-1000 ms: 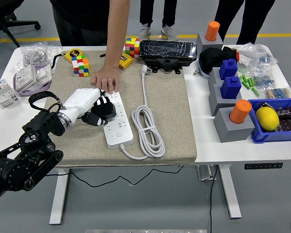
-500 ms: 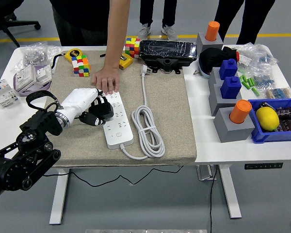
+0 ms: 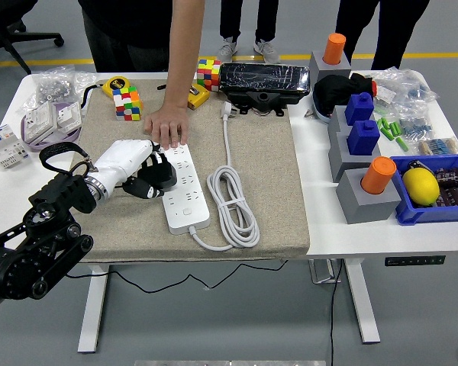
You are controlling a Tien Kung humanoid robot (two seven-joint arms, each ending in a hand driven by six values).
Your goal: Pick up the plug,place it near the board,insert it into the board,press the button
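Observation:
The white power strip lies lengthwise on the beige mat. Its white cable coils to the right and runs up to the white plug, which lies loose near the mat's far edge. My left hand, white with black fingers, rests at the strip's left edge about halfway along it. Its fingers are curled and touch the side of the strip; a black plug is held in them. A person's hand lies flat on the mat with its fingertips on the strip's far end.
Two colour cubes, a yellow tape measure and a black wrapped box lie along the mat's far edge. Grey blocks with orange and blue pieces and a blue bin with a lemon stand at the right. Bags of parts sit at the left.
My left hand has stayed about where it was, at the strip's left edge. The person's hand and the plug have stayed put.

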